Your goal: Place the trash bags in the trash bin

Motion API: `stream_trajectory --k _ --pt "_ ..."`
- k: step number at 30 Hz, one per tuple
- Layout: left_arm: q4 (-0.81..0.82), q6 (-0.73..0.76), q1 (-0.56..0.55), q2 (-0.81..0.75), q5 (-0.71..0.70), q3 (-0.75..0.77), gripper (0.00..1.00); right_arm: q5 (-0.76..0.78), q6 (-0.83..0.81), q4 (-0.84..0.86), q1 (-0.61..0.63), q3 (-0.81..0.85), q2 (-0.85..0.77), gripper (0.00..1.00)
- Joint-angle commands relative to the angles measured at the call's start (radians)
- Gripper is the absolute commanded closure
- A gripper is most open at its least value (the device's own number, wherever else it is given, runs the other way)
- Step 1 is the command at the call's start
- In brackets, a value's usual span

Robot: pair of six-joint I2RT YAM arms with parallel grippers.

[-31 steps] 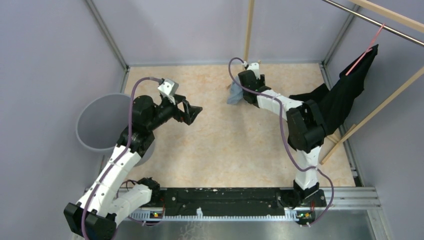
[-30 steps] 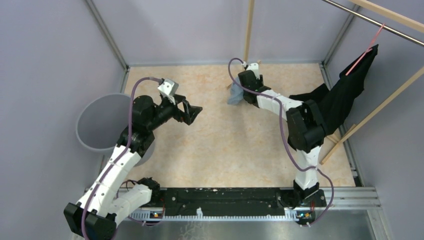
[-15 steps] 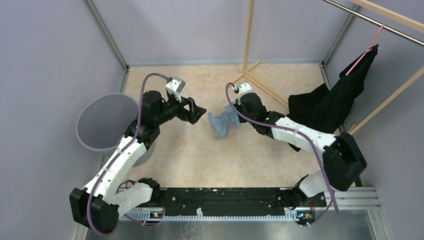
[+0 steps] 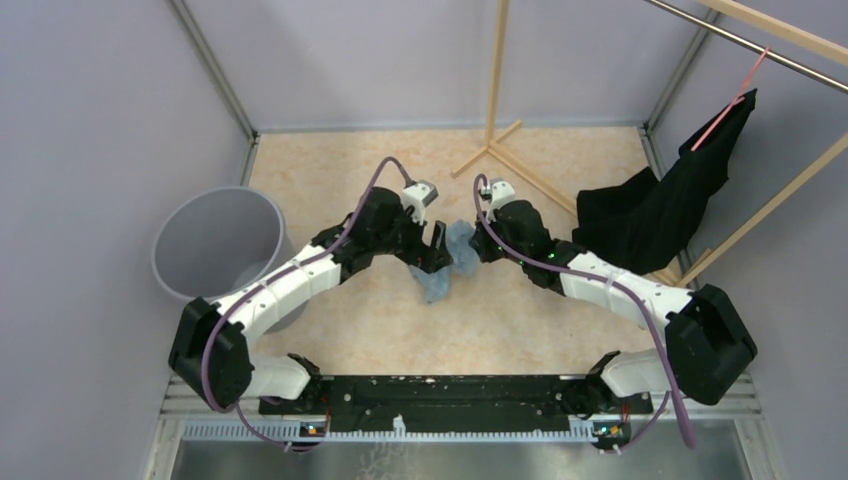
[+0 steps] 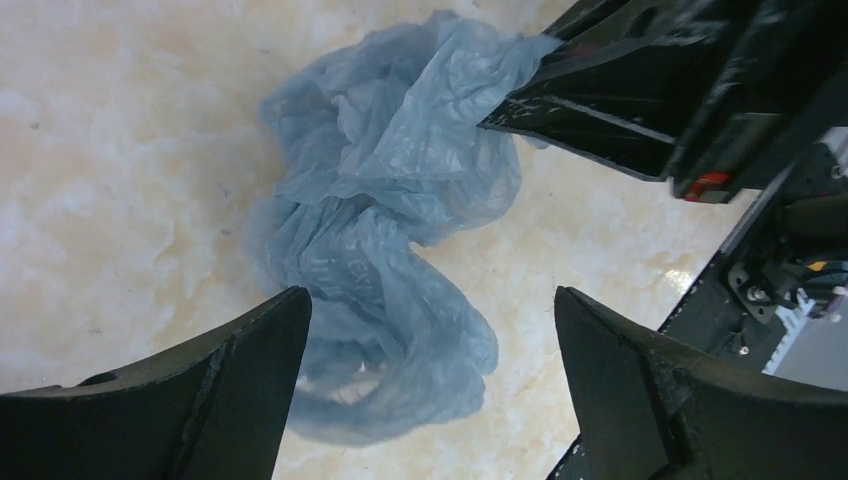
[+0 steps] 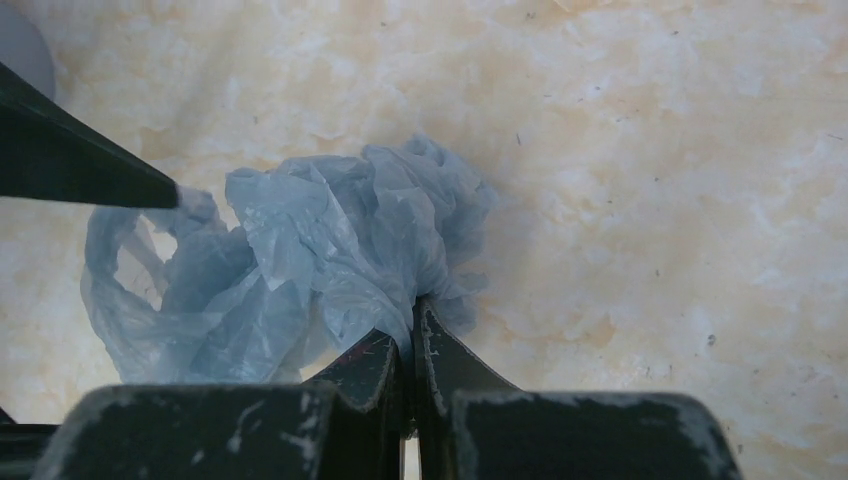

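Note:
A crumpled light-blue trash bag (image 4: 442,268) hangs at the table's middle, pinched at its top by my right gripper (image 4: 470,247). In the right wrist view the gripper (image 6: 412,318) is shut on the bag's film (image 6: 300,250). My left gripper (image 4: 437,250) is open right beside the bag, jaws wide. In the left wrist view the bag (image 5: 385,215) lies between and beyond the left gripper's (image 5: 430,310) spread fingers, and the right gripper's black fingers (image 5: 600,110) grip its upper edge. The round grey trash bin (image 4: 213,243) stands at the far left, apart from both grippers.
A black cloth garment (image 4: 670,195) hangs from a pink hanger (image 4: 735,95) on a wooden rack at the right. The rack's wooden legs (image 4: 510,150) cross the floor at the back centre. Grey walls enclose the table on three sides.
My left gripper has swung right from near the bin to the bag. My right gripper has carried the bag from the back centre toward the table's middle.

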Motion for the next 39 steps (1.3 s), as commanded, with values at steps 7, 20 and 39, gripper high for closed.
stream_trajectory --k 7,20,39 --pt "-0.065 -0.056 -0.027 0.045 -0.215 0.056 0.06 0.034 0.015 -0.020 -0.016 0.006 -0.085 1.00" --pt "-0.052 -0.181 0.066 0.201 0.085 0.081 0.22 0.183 -0.043 -0.088 -0.016 0.018 -0.227 1.00" --pt "0.093 -0.075 0.198 -0.309 -0.316 -0.065 1.00 0.365 0.033 -0.112 -0.015 -0.147 -0.343 0.92"
